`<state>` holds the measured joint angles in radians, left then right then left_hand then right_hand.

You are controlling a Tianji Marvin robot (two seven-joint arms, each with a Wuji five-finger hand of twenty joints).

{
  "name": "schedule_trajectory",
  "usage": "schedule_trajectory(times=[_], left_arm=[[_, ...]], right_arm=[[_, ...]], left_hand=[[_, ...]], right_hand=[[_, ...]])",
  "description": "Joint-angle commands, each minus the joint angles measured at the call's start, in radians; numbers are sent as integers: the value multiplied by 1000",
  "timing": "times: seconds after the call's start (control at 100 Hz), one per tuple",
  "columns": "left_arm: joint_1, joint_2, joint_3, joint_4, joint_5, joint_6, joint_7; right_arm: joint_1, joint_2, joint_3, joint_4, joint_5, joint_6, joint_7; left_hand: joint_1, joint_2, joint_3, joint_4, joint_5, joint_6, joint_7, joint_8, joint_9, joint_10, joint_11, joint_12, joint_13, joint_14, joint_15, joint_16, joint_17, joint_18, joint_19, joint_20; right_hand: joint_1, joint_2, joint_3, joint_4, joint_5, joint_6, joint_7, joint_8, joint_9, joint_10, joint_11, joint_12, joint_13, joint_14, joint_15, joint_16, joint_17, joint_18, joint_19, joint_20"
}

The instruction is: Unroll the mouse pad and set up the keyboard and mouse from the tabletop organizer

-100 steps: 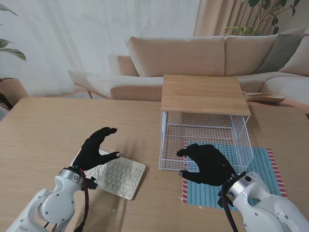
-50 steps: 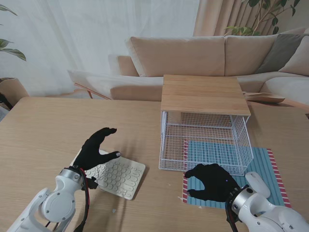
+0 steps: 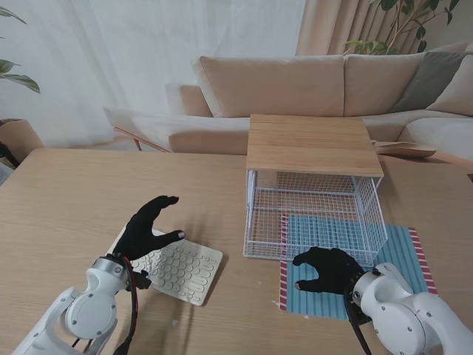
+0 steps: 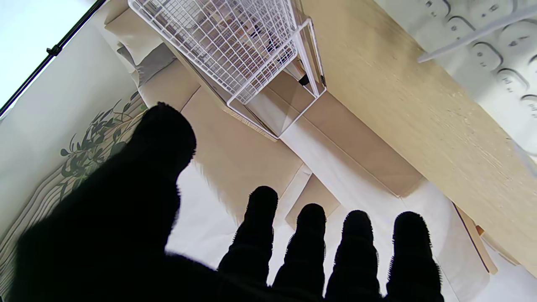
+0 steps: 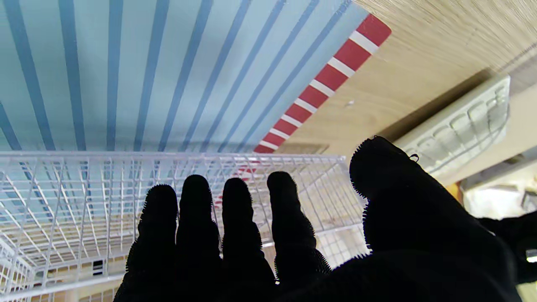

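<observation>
The blue striped mouse pad (image 3: pixel 403 255) with red-and-white ends lies flat on the table, partly under the white wire organizer (image 3: pixel 314 222) with a wooden top. My right hand (image 3: pixel 325 270) hovers open over the pad's near left part, just in front of the organizer; the right wrist view shows the pad (image 5: pixel 168 75) and the wire basket (image 5: pixel 126 201) beyond the spread fingers (image 5: pixel 235 218). The white keyboard (image 3: pixel 177 270) lies at an angle on the table to the left. My left hand (image 3: pixel 148 225) is open above its far left corner. I see no mouse.
A beige sofa (image 3: pixel 295 85) stands beyond the table's far edge. A plant (image 3: pixel 15 74) sits at the far left. Bare wooden table (image 3: pixel 89 185) stretches to the left of and behind the keyboard.
My right hand has come down in front of the organizer and now sits over the pad. The left hand and the keyboard have not moved.
</observation>
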<state>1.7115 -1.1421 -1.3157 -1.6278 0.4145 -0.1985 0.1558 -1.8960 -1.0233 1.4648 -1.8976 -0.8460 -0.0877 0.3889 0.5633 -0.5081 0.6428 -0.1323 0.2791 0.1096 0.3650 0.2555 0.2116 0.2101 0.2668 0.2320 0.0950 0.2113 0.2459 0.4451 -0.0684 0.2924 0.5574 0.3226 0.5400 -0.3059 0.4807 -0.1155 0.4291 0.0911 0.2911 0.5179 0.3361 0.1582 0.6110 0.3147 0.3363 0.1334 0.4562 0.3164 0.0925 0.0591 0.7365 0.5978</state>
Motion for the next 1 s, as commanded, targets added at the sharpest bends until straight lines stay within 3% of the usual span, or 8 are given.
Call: schedule_trajectory(times=[0.0,0.28,0.99], left_arm=[[2,-5,1,-4,0,4,-13],[-2,-5,0,1,-1,5,-12],[-10,-7,4,10,-10,16,-10]], right_arm=[[24,2,-9,20,-2,15,17],[126,9,-62,109,10,51,49],[310,4,-137,236,37,56,2]], left_hand=[[-30,15,-6,37,-13,-23,8,-2,-13,-38,10,8,-24,-17,-21,-13,-10,7,3,-5],[-29,17,-6,38,-14,-21,8,-2,-13,-38,10,8,-24,-17,-21,-13,-10,7,1,0],[-23,26,1,42,-11,-20,10,-2,-13,-37,11,8,-25,-14,-21,-12,-12,12,-15,7]], right_hand=[[-12,47,-14,69,-22,2,-12,-10,-38,-13,-24,-8,-41,-18,-13,-11,-32,4,-84,-14],[-12,54,-23,70,-48,-4,-15,-14,-64,-21,-17,-6,-58,-26,-17,-13,-33,-5,-110,-12],[-8,54,-14,72,-57,-22,5,-16,-89,-30,-1,-4,-72,-30,-10,-11,-30,-5,-135,8]])
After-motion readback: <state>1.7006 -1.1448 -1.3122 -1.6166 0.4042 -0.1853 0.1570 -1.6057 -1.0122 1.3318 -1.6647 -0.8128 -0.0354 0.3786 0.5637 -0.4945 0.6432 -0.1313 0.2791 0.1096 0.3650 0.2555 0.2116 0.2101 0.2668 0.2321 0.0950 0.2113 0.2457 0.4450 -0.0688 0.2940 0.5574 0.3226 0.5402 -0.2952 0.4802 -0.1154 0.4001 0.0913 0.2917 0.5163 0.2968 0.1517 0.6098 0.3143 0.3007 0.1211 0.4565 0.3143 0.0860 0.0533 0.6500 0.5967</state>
